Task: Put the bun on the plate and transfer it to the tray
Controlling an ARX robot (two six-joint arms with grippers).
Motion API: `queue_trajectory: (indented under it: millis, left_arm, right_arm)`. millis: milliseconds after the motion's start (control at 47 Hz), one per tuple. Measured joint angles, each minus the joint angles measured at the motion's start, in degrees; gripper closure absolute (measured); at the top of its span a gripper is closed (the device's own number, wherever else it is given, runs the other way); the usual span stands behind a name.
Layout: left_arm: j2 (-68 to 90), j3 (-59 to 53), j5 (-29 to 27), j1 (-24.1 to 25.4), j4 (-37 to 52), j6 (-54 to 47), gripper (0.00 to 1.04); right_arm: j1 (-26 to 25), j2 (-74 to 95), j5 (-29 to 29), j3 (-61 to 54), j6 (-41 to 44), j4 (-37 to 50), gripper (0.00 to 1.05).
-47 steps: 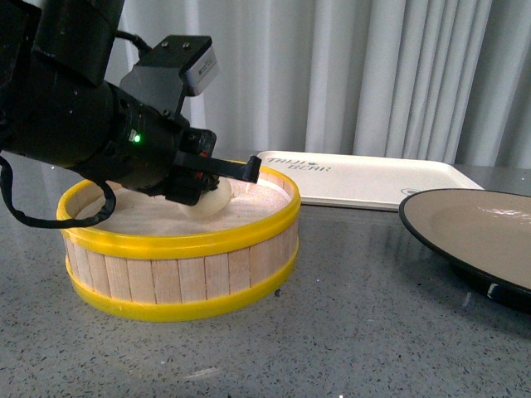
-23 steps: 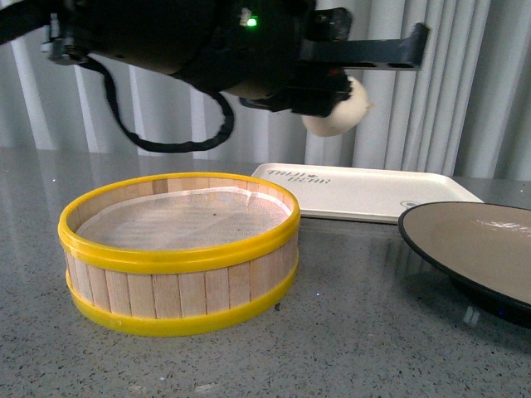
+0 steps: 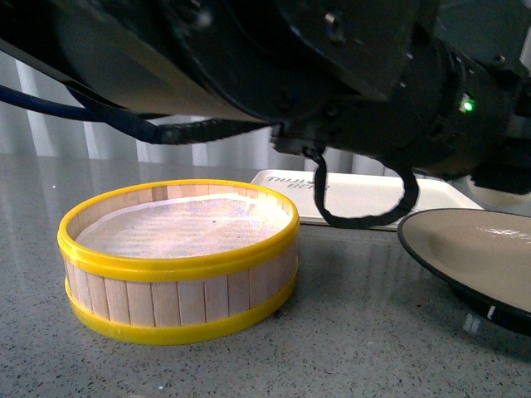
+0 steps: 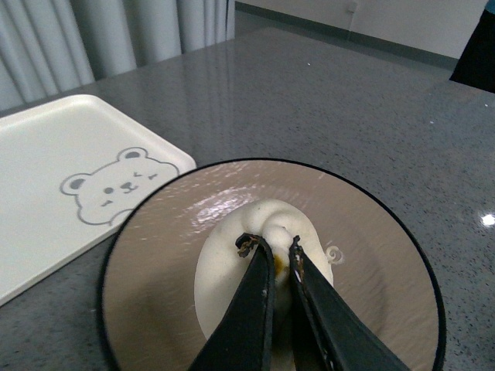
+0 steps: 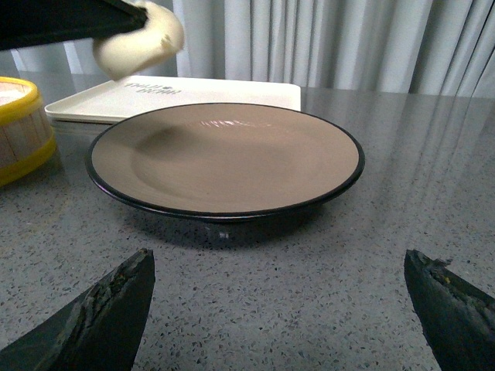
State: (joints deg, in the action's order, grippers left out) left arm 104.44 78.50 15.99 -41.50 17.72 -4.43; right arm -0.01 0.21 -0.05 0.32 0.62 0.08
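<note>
My left gripper (image 4: 269, 246) is shut on the pleated top of the white bun (image 4: 224, 267). It holds the bun in the air over the beige plate with the black rim (image 4: 155, 255). In the right wrist view the bun (image 5: 143, 39) hangs above the plate's (image 5: 224, 154) far left side. The cream tray with the bear drawing (image 4: 69, 170) lies just beyond the plate. My right gripper (image 5: 282, 270) is open and empty, low over the table in front of the plate. In the front view the left arm (image 3: 332, 83) fills the top, above the plate (image 3: 473, 249) and tray (image 3: 365, 186).
The yellow-rimmed wooden steamer basket (image 3: 178, 249) stands left of the plate, with only its paper liner inside. It also shows in the right wrist view (image 5: 19, 131). Grey speckled tabletop (image 5: 309, 309) surrounds everything. Curtains hang behind.
My left arm lifted the bun out of the steamer basket and carried it right, from above the tray's near edge to above the plate. The basket holds no bun now.
</note>
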Motion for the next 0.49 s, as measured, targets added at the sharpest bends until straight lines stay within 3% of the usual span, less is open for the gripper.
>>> queue_trajectory:
  millis: [234, 490]
  left_arm:
    - [4.8, 4.5, -4.2, -3.5, -4.1, -5.4, 1.01]
    - [11.5, 10.7, -6.4, -4.1, -8.8, -9.0, 1.01]
  right_arm:
    - [0.0, 0.0, 0.0, 0.0, 0.0, 0.0, 0.08]
    - [0.0, 0.0, 0.0, 0.0, 0.0, 0.0, 0.08]
